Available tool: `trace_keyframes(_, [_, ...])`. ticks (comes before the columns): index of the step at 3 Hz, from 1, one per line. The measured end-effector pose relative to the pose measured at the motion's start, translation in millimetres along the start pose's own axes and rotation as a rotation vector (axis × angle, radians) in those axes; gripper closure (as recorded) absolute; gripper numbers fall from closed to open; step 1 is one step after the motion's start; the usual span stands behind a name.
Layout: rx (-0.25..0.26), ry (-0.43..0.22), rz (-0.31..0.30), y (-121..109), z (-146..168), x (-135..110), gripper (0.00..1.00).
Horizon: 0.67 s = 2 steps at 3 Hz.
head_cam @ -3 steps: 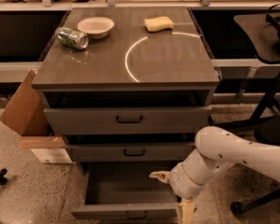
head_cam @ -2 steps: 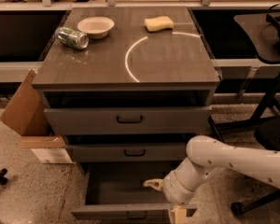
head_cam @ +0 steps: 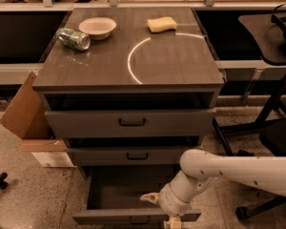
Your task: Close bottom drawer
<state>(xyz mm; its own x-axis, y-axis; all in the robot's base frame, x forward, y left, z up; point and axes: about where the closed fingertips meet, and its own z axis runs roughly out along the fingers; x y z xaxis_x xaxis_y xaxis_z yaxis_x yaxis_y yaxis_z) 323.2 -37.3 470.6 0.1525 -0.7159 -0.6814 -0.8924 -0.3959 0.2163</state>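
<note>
The bottom drawer (head_cam: 115, 217), lowest of three grey-brown drawers in a low cabinet, stands pulled well out toward the camera, so its dark, bare interior shows from above. Its low, narrow front panel runs along the lower edge of the view, with a small black bar handle (head_cam: 139, 220) near the middle. The robot's gripper (head_cam: 164, 209) sits low at the drawer's right front corner, over the front panel and just right of the handle; it is not grasping anything. Its white arm (head_cam: 238, 171) reaches in from the right edge of the view and bends down to that corner. Just above, the slim middle drawer (head_cam: 133, 155) and the taller top drawer (head_cam: 128, 123) each stick out a little from the cabinet frame (each has its own black handle). On the cabinet top (head_cam: 181, 66) lie a green can (head_cam: 73, 38) on its side at the back left, a pale bowl (head_cam: 97, 27) just beside it, and a yellow sponge (head_cam: 162, 24) at the back, near the middle. A thin white arc (head_cam: 131, 63) is reflected in the surface. An open cardboard box (head_cam: 24, 104) stands on the speckled floor against the cabinet's left side, and black chair legs (head_cam: 271, 113) stand to the right.
</note>
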Motion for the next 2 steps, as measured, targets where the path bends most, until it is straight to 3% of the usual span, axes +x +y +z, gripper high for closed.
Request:
trace_keyframes(1, [-0.003,0.021,-0.002,-3,10,7,0.0])
trace_keyframes(2, [0.011,0.018,0.013,-11,27,39,0.0])
